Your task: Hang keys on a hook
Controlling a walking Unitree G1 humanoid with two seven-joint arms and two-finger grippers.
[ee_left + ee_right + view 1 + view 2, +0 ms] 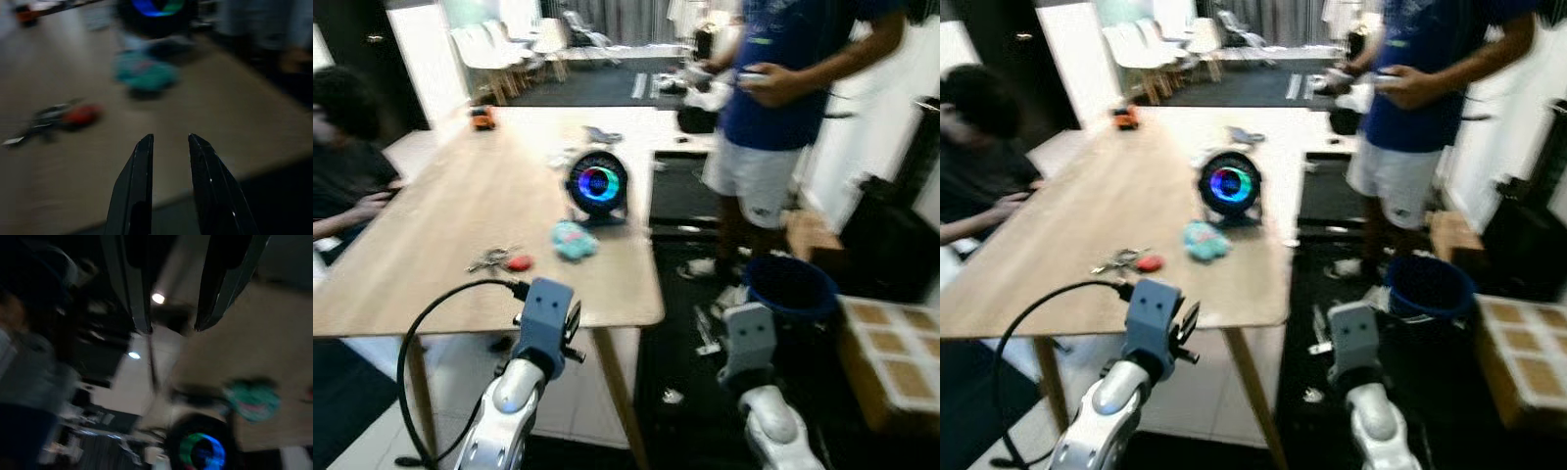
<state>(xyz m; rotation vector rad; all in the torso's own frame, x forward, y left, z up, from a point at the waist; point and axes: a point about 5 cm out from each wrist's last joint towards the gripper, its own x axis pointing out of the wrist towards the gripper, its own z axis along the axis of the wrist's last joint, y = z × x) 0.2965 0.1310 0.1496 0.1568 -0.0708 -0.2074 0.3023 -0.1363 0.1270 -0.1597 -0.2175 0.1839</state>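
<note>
Your keys [495, 259] lay flat on the wooden table [440, 255], long axis running across it, metal ends toward your left and the red fob toward your right. They looked like a small silver bunch with a red tag, blurred. Your left gripper [168, 142] hovered at the table's near edge, fingers parted and empty, the keys ahead and to its left. Your right gripper [171, 325] was parted too, off the table's right side.
</note>
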